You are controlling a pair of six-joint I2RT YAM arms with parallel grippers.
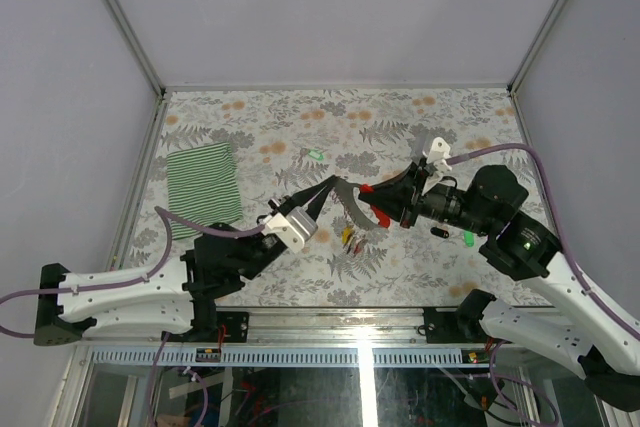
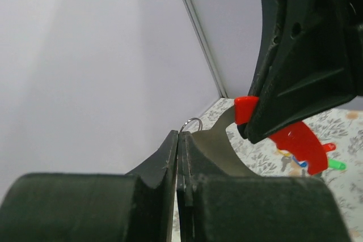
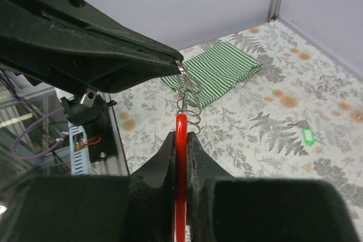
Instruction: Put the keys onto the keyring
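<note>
Pinching grey end of keyring (image 1: 352,205), left claw (image 1: 333,184) shut, right claw (image 1: 388,199) clamped on its red loop

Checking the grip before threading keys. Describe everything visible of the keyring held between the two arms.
The keyring is a bright red, plastic-looking oval loop joined to a grey metallic strip that looks like coiled wire in the right wrist view. It is held off the floral-patterned table, stretched between both arms: the right fingers pinch the red loop edge-on, and the left fingers are shut on its thin wire end.
</note>
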